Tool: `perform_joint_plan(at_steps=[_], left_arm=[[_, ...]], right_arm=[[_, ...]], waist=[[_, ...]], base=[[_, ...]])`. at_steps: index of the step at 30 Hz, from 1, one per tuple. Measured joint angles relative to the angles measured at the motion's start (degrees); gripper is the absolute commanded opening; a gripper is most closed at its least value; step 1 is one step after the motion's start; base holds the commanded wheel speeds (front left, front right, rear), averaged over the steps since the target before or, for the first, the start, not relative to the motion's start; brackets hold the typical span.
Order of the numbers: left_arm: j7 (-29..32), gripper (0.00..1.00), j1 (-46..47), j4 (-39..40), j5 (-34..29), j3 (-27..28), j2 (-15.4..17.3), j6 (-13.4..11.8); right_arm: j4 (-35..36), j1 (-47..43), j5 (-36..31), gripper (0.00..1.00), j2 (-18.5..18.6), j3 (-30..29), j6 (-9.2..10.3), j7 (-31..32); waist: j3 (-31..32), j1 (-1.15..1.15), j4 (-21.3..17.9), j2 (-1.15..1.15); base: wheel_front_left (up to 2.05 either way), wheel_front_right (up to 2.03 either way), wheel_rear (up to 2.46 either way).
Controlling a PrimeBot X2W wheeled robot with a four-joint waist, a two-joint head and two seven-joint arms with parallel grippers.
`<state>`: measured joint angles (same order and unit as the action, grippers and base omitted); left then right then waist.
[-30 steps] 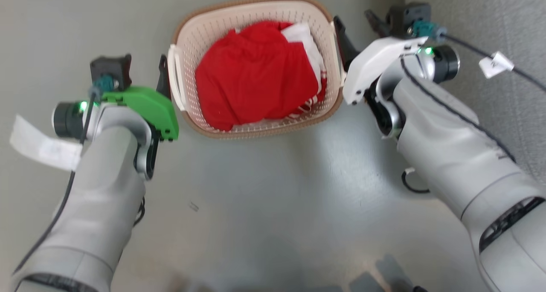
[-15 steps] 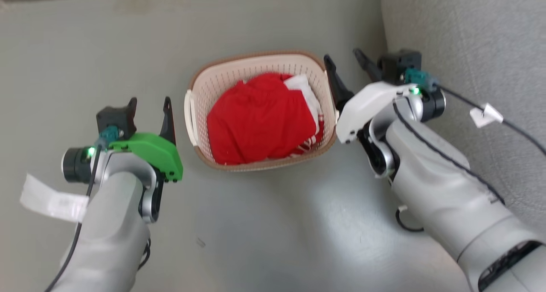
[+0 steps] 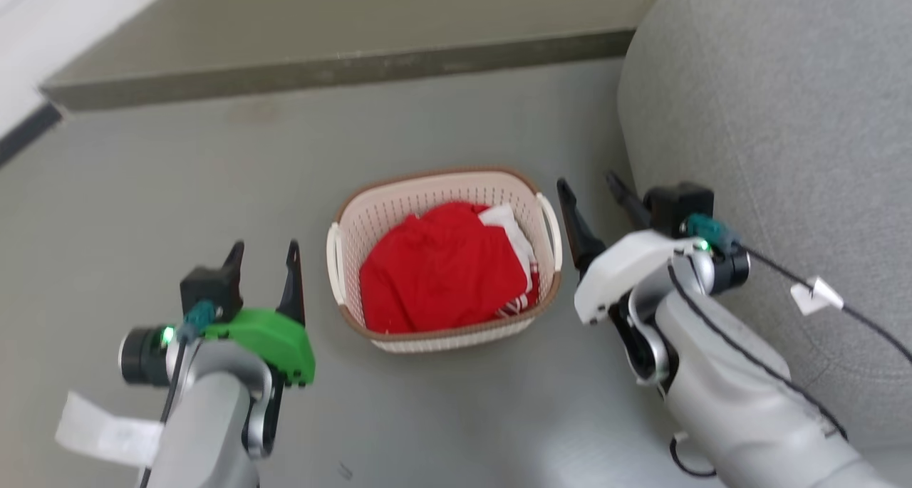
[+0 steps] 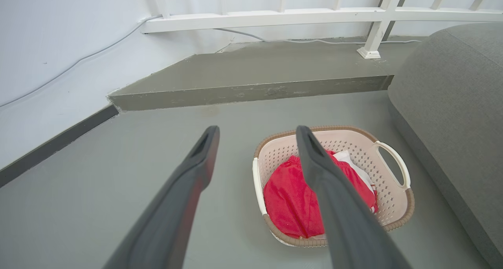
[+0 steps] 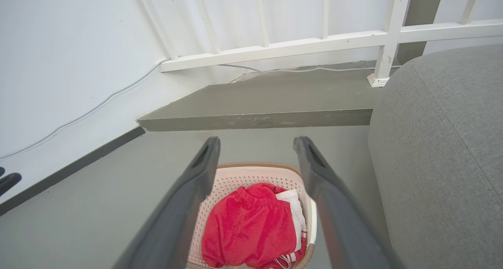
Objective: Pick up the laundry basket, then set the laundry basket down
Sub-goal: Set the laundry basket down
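So the laundry basket (image 3: 388, 217) with its red cloth (image 3: 442, 274) sits on the grey floor (image 3: 178, 174), sofa (image 3: 769, 117) to its right. The left gripper (image 3: 264, 247) and right gripper (image 3: 587, 182) flank it, both spread wide, gripping nothing.

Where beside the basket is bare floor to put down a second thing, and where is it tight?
Free: the floor between the laundry basket, the raised step and the left gripper; also in front of the basket. Crowded: the strip between basket and grey sofa, where the right gripper hangs.
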<state>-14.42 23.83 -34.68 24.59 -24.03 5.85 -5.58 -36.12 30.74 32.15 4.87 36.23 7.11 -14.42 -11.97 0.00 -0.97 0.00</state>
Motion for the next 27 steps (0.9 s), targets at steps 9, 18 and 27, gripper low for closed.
perform_joint_plan(at_steps=[9,18,27], left_arm=[[0.0,1.0,-8.9,4.3,-1.8,2.9,0.5,-0.5],[0.0,1.0,-14.0,9.7,-3.7,5.3,1.1,-1.0],[0.0,1.0,-18.0,14.0,-5.2,7.6,1.1,-1.1]], right_arm=[[5.4,-8.2,-4.1,1.0,-0.3,-2.5,0.04,0.0],[10.1,-15.6,-7.4,1.0,-0.4,-6.5,0.05,0.0],[14.4,-20.0,-10.8,1.0,-0.6,-10.2,0.05,0.0]], waist=[[6.6,0.0,0.2,0.0],[11.5,0.0,0.2,0.0],[12.8,0.0,0.1,0.0]], base=[[0.0,0.0,0.0],[0.0,0.0,0.0],[0.0,0.0,0.0]])
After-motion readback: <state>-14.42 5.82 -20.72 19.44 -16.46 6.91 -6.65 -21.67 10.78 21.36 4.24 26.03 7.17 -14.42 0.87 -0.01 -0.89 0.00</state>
